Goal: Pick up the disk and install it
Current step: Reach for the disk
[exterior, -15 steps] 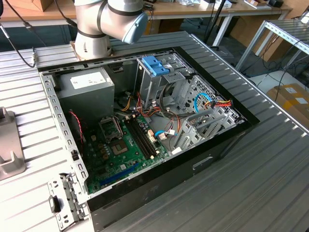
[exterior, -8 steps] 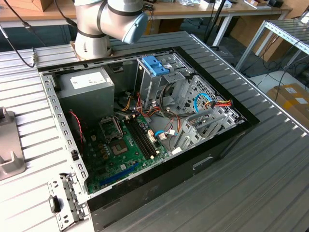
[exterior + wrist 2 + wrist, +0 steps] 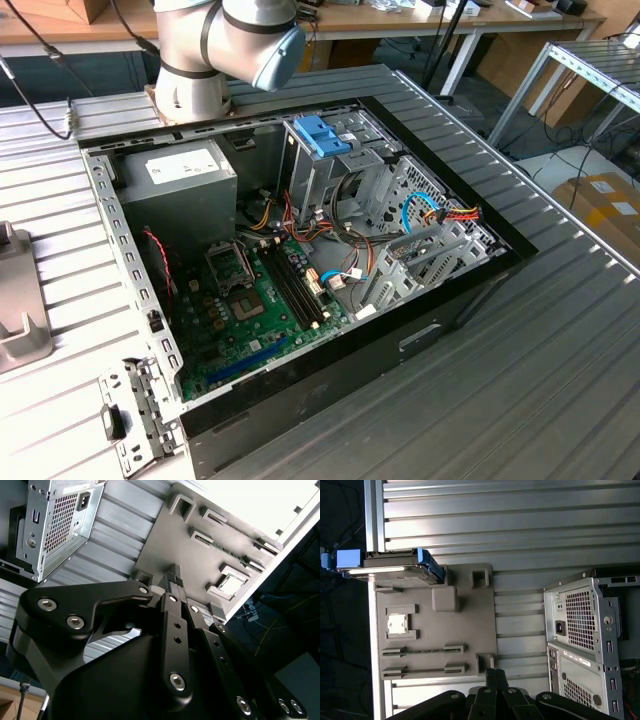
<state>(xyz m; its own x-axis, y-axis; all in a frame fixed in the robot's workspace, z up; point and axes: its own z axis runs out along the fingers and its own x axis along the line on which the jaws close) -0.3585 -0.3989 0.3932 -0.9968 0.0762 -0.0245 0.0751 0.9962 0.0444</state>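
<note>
The disk, a flat silver-grey drive with bright blue rails, stands on its edge in a slot at one end of a grey fixture plate in the first wrist view. My gripper hangs over the opposite end of that plate, well apart from the disk, its black fingers pressed together with nothing between them. In the second wrist view the gripper is shut above the same plate. The open computer case lies on the table in the exterior view, with a metal drive cage inside it.
The plate also carries a processor chip and two memory sticks. The case's perforated rear stands beside the plate. Inside the case are a grey power-supply box, a green motherboard, loose cables and a blue clip.
</note>
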